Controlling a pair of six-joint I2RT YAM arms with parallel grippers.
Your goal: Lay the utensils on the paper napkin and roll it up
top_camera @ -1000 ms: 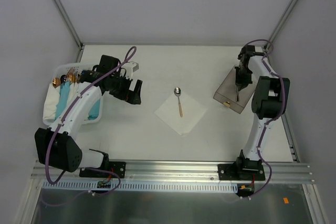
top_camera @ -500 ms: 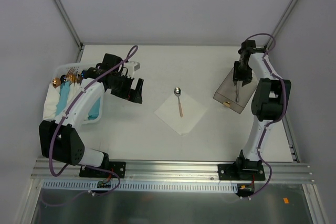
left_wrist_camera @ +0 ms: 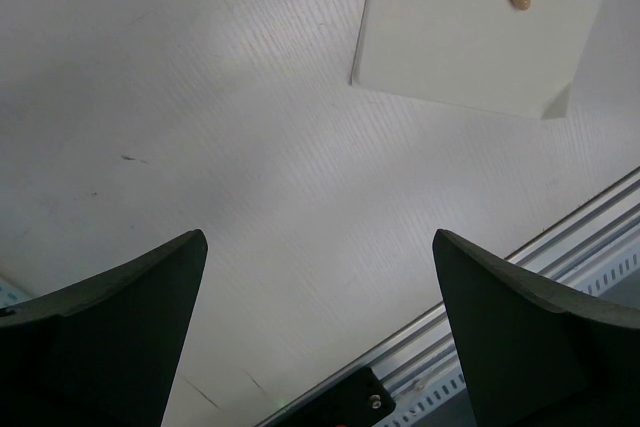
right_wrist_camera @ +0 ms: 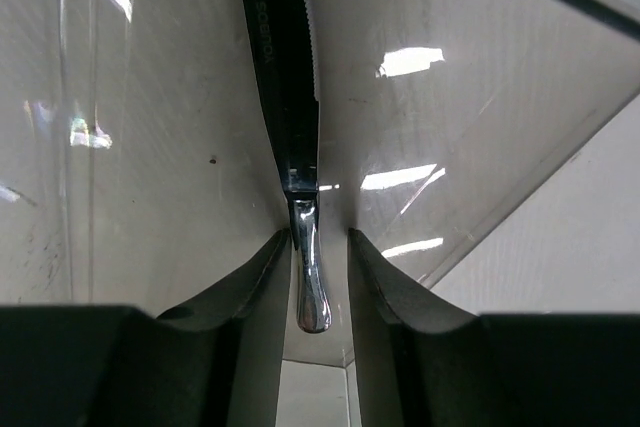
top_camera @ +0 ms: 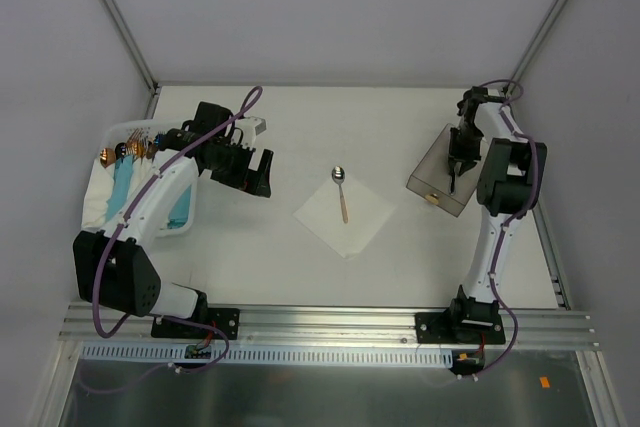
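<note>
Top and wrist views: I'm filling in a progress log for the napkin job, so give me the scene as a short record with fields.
napkin: flat, unrolled
spoon: lying on the napkin, bowl at its far corner
knife: in the clear tray on the right, not yet on the napkin
right gripper: over the tray, jaws either side of the knife handle, not closed on it
left gripper: open, hovering left of the napkin, holding nothing

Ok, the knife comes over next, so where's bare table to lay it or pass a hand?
Free: the table between the napkin and the near rail, and the far strip behind the spoon. Crowded: the left, with the basket and left gripper; the right, with the clear tray and right gripper.
</note>
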